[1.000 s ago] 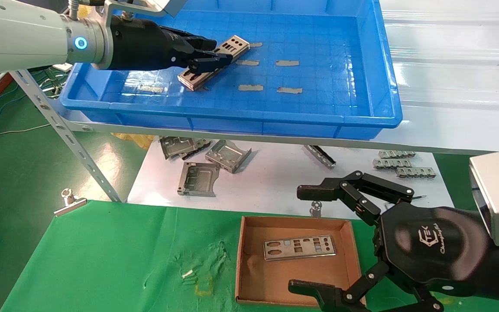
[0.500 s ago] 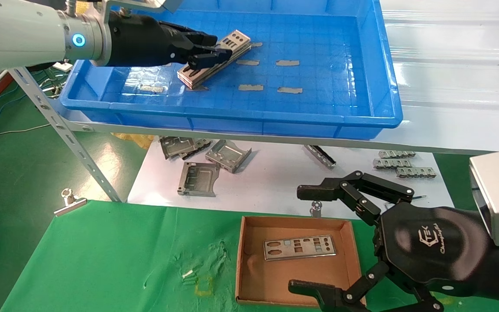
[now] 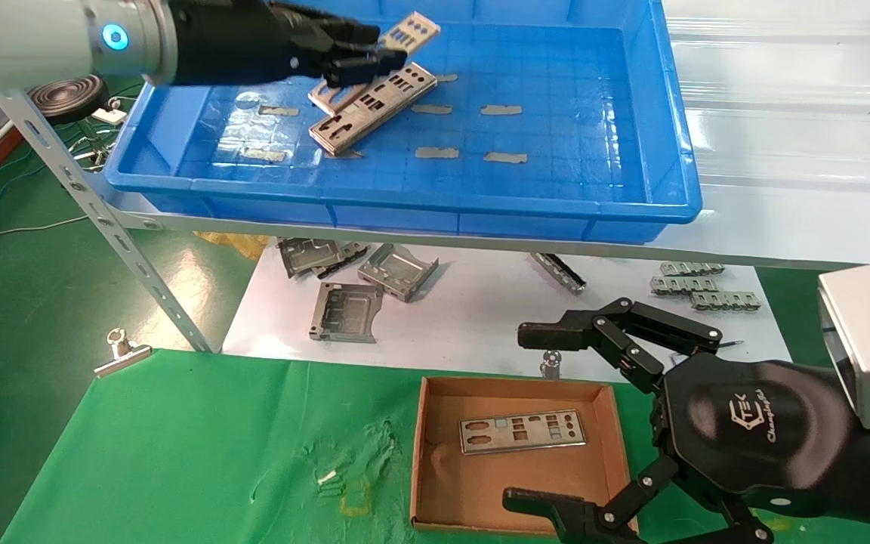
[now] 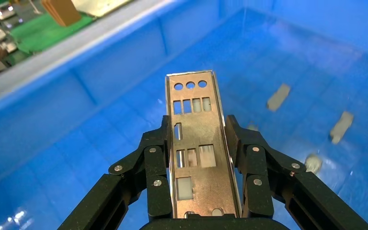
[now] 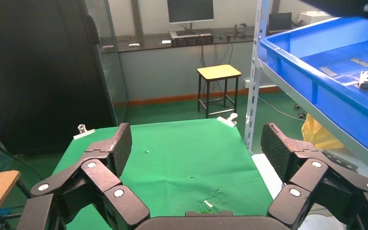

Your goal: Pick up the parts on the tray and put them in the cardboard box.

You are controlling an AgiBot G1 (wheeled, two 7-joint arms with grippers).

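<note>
From the head camera, my left gripper (image 3: 363, 60) has lifted one plate (image 3: 405, 32) clear of the stack (image 3: 371, 107) still lying in the tray (image 3: 593, 151) at eleven o'clock; half a second ago the plate sat lower. The right gripper (image 3: 556, 423) stays wide open beside the cardboard box (image 3: 435, 453), which has one plate inside (image 3: 522, 432).

Left wrist: fingers (image 4: 155, 163) clamp the plate's (image 4: 196, 143) long edges.

Right wrist: jaws spread, empty.

Upper shelf (image 3: 782, 136), glossy white on a slotted grey metal frame, carries the blue tray (image 3: 677, 151) at its left part. Lower white surface (image 3: 473, 317) under it holds loose folded metal brackets (image 3: 344, 311) at left-centre, a narrow metal strip (image 3: 557, 272), and three small connector strips (image 3: 695, 285) at right. Bench (image 3: 178, 453) in front, covered in wrinkled green cloth, carries the cardboard box (image 3: 424, 453) right of centre, and a binder clip (image 3: 121, 351) sits at its far left edge.
</note>
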